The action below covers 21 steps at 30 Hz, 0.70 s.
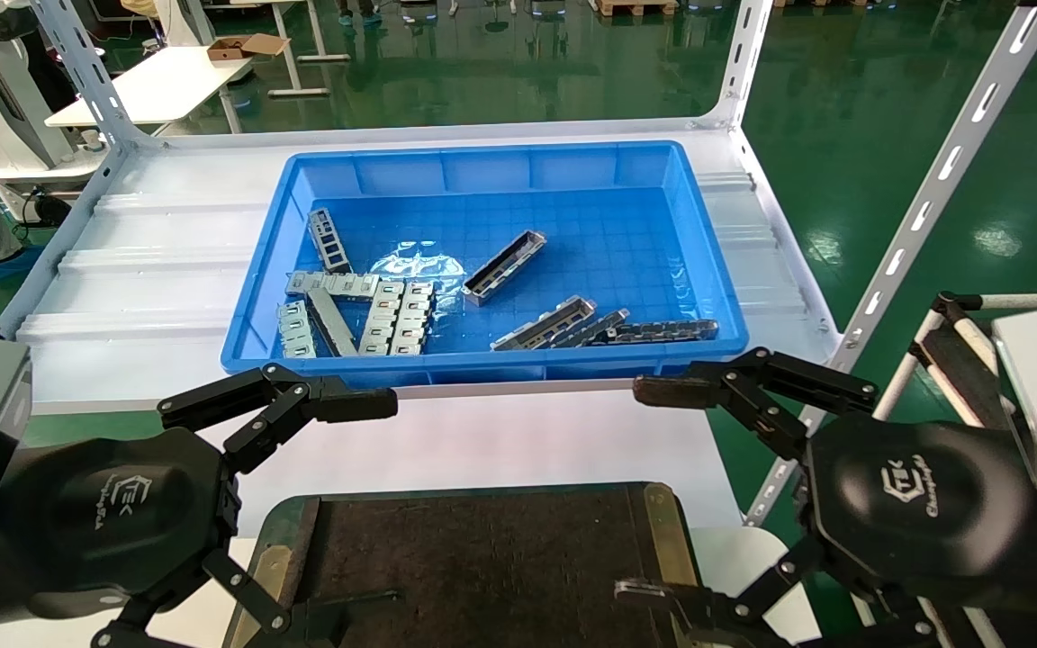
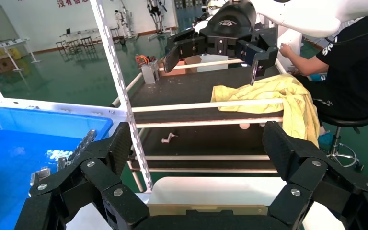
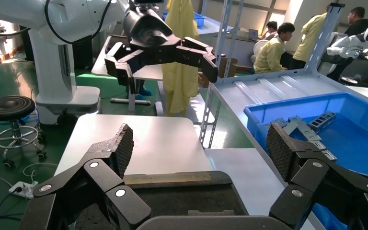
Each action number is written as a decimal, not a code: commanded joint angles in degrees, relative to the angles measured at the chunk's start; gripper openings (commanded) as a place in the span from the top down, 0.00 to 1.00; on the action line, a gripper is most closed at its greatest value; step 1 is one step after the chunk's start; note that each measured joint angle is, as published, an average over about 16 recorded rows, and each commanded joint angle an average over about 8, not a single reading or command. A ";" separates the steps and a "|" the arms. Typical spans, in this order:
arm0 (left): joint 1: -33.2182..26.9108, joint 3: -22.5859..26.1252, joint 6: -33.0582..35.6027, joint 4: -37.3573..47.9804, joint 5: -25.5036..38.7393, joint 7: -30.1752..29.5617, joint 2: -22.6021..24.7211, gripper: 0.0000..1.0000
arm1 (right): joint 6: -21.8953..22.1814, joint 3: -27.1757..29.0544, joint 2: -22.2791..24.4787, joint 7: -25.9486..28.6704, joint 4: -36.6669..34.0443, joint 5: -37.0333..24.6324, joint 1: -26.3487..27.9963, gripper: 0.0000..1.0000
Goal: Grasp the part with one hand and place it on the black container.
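Here is the deep blue plastic bin (image 1: pixel 266 270), glossy with a gridded floor and straight raised walls, sitting on the white ribbed metal shelf (image 1: pixel 158 261). Inside lie the narrow silver-grey metal channel bars, scattered: one bar (image 1: pixel 503 267) rests alone near the middle, open trough up, angled; a cluster of ladder-faced bars (image 1: pixel 397 315) packs together toward the bin's left, and several darker bars (image 1: pixel 608 328) lie along the near wall on the right. Bare blue floor spreads across the far right half of the bin.

Below the shelf's near edge, the flat black felt-like tray (image 1: pixel 482 558) with its brass-coloured edge strips and rounded corner sits close to the robot, its matte surface unoccupied.

The left gripper (image 1: pixel 347 513) hovers over the tray's left edge, black linked fingers spread wide, nothing between them. The right gripper (image 1: pixel 653 490) hangs at the tray's right edge, likewise splayed apart and empty. Both sit just short of the bin's near wall, facing each other across the tray, with open white tabletop (image 1: pixel 482 441) between them.
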 commanded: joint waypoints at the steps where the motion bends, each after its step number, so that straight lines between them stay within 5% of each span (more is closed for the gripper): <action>1: -0.09 -0.01 -0.05 0.24 0.11 0.39 0.20 0.00 | 0.00 -0.01 0.00 0.00 -0.01 0.00 0.01 0.00; 21: -5.81 3.68 -8.81 3.71 9.68 -0.25 6.70 0.00 | 0.00 -0.04 0.01 -0.02 -0.02 0.02 0.02 0.00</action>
